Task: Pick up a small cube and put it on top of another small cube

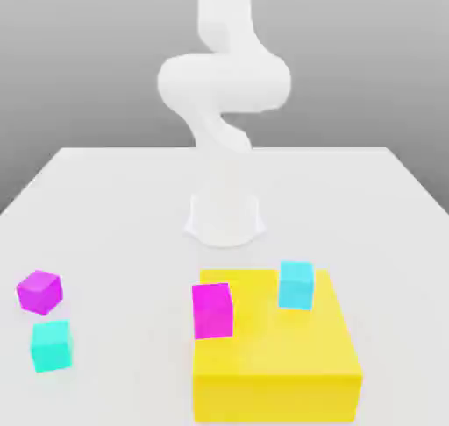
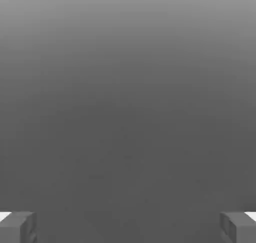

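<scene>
Stage: you are at the outset; no cube has been lifted and no cube rests on another, so the whole pick and place remains, as far as the layout shows.
Arm: the white arm (image 1: 224, 91) rises from its base at upper centre of the exterior view, folded high and well clear of every cube.
Hand: in the hand view your hand (image 2: 128, 227) has its two fingers (image 2: 17, 226) spread to the frame's lower corners, fully apart, with nothing between them; it grips nothing.
Magenta cube, loose: the magenta cube (image 1: 39, 292) sits on the white bench (image 1: 114, 205) at lower left of the exterior view.
Cyan cube, loose: the cyan cube (image 1: 51, 345) lies just below it in the frame, near but apart.
Yellow block: the large yellow block (image 1: 276, 354) fills the lower centre and right.
Cubes at the block: a second magenta cube (image 1: 212, 309) stands at the block's left edge and a second cyan cube (image 1: 296, 284) near its far edge; both seem to rest on its top.
Remaining: you must choose a cube, descend, grasp, lift and set it on a partner.
</scene>
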Tool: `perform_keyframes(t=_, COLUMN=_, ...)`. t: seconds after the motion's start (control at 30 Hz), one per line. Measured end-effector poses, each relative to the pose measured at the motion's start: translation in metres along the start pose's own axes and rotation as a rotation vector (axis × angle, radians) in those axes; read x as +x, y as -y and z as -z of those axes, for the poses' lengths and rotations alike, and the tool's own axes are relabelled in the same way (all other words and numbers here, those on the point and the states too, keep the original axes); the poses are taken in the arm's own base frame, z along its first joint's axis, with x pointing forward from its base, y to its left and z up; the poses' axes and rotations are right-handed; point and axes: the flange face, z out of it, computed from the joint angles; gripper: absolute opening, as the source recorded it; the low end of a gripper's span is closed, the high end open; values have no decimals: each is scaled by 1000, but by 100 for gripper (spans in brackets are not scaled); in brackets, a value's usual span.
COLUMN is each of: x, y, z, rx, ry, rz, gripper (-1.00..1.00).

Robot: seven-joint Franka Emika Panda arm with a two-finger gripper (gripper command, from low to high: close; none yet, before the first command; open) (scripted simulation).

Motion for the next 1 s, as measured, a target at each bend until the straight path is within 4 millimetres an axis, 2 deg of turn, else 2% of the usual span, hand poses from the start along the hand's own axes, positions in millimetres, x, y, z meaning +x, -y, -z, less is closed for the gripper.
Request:
perform_keyframes(t=0.1, x=16, y=-25, z=-64, rx=-107, ry=14, rz=-131, gripper=0)
perform_keyframes(t=0.23, x=32, y=-71, z=-141, rx=-237, ry=30, rz=-303, gripper=0)
perform_keyframes(t=0.47, x=39, y=-184, z=-253, rx=-453, ry=55, rz=-616, gripper=0)
perform_keyframes(t=0.53, x=35, y=-221, z=-280, rx=-512, ry=62, rz=-707, gripper=0)
perform_keyframes(t=0.67, x=24, y=-307, z=-320, rx=-630, ry=67, rz=-916, gripper=0)
perform_keyframes(t=0.8, x=-11, y=-373, z=-355, rx=-736, ry=92, rz=-1088, gripper=0)
perform_keyframes(t=0.97, x=-41, y=-414, z=-399, rx=-763, ry=97, rz=-1134, gripper=0)
perform_keyframes(t=1.0, x=-46, y=-419, z=-407, rx=-764, ry=97, rz=-1134, gripper=-100)
